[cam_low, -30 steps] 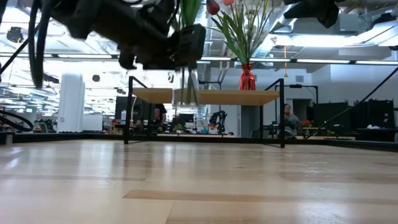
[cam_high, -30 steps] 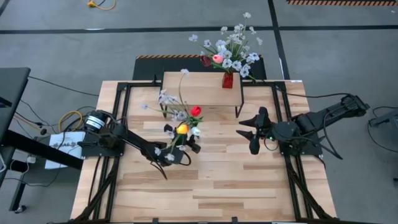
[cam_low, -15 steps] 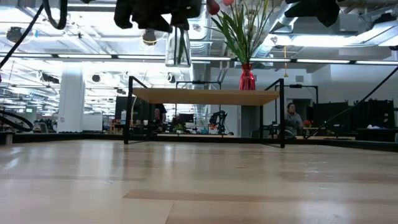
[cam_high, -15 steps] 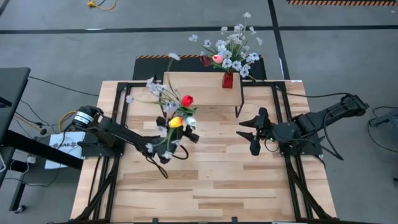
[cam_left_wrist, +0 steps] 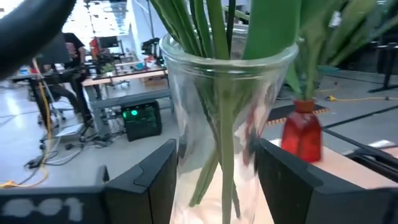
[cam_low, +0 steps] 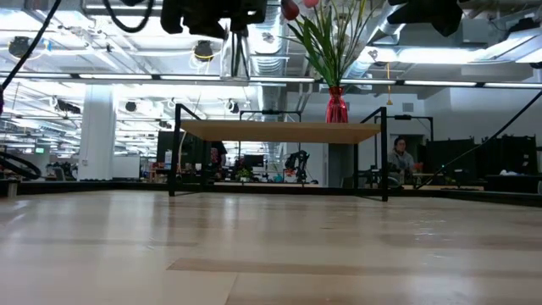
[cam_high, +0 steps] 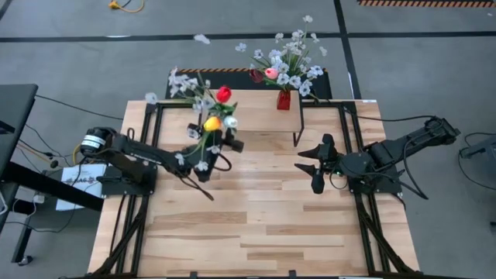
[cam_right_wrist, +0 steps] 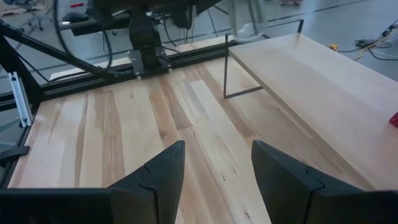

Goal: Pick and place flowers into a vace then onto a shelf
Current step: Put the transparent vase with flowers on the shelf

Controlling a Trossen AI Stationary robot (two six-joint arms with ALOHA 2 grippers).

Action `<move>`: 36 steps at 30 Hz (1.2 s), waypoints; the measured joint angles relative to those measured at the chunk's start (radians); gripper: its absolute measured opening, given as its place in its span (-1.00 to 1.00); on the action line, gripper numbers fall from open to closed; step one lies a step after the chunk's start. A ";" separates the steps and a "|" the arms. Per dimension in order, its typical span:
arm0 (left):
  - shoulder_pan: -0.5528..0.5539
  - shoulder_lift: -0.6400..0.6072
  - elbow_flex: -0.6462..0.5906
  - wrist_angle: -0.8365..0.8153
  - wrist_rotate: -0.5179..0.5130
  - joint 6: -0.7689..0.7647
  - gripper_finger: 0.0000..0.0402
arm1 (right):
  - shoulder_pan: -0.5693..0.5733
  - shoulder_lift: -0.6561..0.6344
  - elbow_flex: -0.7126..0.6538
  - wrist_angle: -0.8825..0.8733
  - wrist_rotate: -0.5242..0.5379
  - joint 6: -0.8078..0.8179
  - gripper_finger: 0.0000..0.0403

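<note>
Raised and carried toward the shelf (cam_high: 252, 108), the glass vase (cam_left_wrist: 227, 124) of flowers (cam_high: 208, 105) hangs pinched upright in the left gripper (cam_left_wrist: 214, 177) to clear its edge, while the right gripper (cam_right_wrist: 214, 171) waits, jaws spread.

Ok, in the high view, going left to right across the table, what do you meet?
Left gripper shut on the clear glass vase of tulips and white sprays → red vase of flowers on the shelf → right gripper, open, empty.
</note>
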 joint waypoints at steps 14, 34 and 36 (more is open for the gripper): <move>0.206 -0.021 0.000 -0.183 0.144 -0.174 -0.12 | 0.000 0.000 0.000 0.001 -0.001 0.018 -0.12; 0.385 -0.071 -0.001 -0.608 0.339 -0.513 -0.12 | 0.000 0.000 0.000 0.001 -0.024 0.036 -0.12; 0.396 -0.071 -0.001 -0.609 0.367 -0.513 -0.12 | 0.000 0.000 0.000 0.001 -0.024 0.036 -0.12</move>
